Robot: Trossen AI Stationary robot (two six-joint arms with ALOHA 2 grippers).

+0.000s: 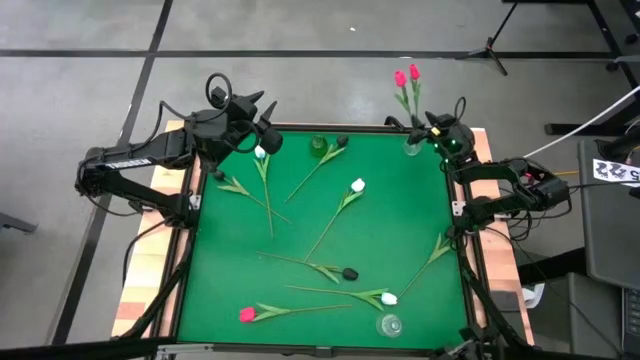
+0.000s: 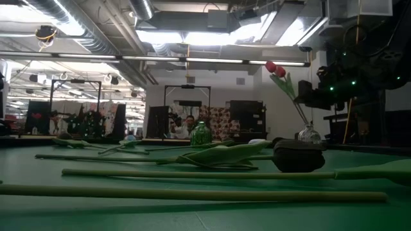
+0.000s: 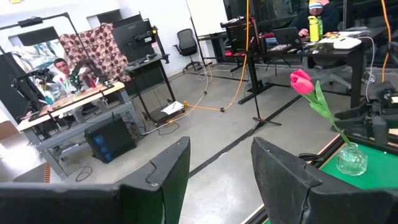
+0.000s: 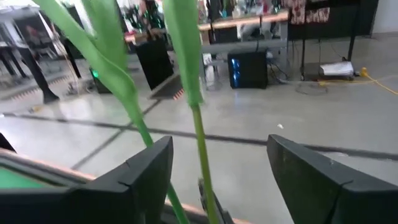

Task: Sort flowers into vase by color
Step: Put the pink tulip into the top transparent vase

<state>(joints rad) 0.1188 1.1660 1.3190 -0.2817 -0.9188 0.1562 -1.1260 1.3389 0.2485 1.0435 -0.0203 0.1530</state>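
Landmark: the clear glass vase (image 1: 412, 147) at the far right corner of the green-topped table (image 1: 300, 225); every place below is given from it.

Red-pink tulips: two artificial red-pink tulips (image 1: 407, 76) on long thin green stems stand in that vase, heads leaning out beyond the table edge.

Right claw: the right claw (image 1: 437, 133) sits just beside the vase. In its wrist view two green stems (image 4: 198, 130) run between the dark fingers (image 4: 146, 171), which stand spread apart and clear of them; it grips nothing.

Left claw: the left claw (image 1: 268, 140) waits along the same far edge, well apart from the vase, fingers (image 3: 168, 171) parted and empty.

Other vases: a green glass vase (image 1: 319, 146) stands on the far edge between the two claws; a second clear vase (image 1: 390, 325) stands at the near edge, well apart from the landmark.

Loose flowers: white-headed tulips (image 1: 357, 185), three black-headed tulips (image 1: 349, 272) and one more red-pink tulip (image 1: 247, 314) lie flat across the table, all well apart from the landmark.

Handling: these look very light, with thin springy stems and soft heads. I judge the bare mid-stem the best hold, clear of leaf and head; a stem may twist or slip in the pads.

Hard to make out: the vase mouth is hidden in the right wrist view; stems overlap near the table centre; the low view blurs the near stems.
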